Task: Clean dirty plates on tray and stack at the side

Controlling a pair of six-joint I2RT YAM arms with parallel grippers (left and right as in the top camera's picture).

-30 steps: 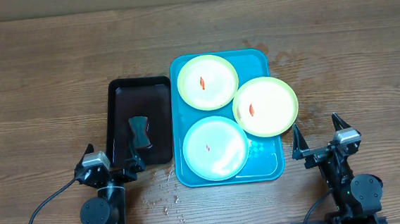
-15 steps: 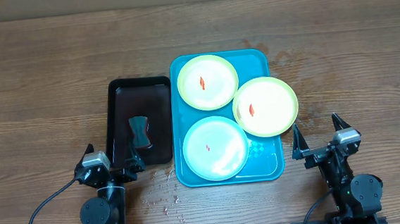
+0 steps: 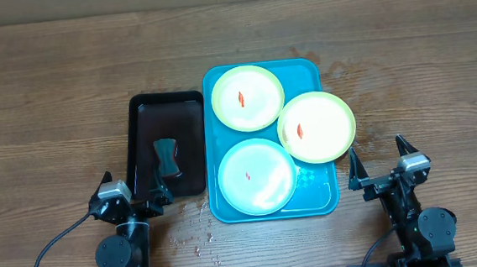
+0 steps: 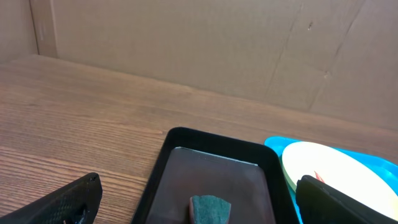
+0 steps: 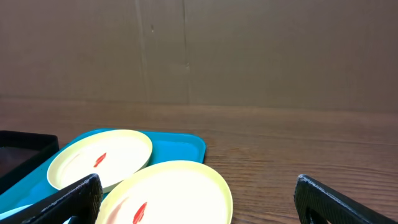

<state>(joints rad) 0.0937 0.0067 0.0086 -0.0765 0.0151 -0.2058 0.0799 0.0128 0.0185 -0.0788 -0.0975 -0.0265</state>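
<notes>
Three plates lie on the turquoise tray [image 3: 320,198]. A yellow-green plate [image 3: 248,98] sits at the back. A second yellow-green plate [image 3: 316,127] overhangs the tray's right rim. A mint-white plate [image 3: 257,175] sits at the front. Each has a small red smear. My left gripper [image 3: 131,190] is open and empty at the table's front, near the black tray [image 3: 166,113]. My right gripper [image 3: 380,164] is open and empty just right of the turquoise tray. The right wrist view shows the two yellow-green plates [image 5: 99,158] [image 5: 174,196] between its open fingers [image 5: 198,202].
A dark green sponge [image 3: 166,157] lies in the black tray left of the turquoise tray; it also shows in the left wrist view [image 4: 209,207]. Water drops speckle the table [image 3: 196,225] in front of the trays. A cardboard wall [image 5: 186,50] stands behind the table.
</notes>
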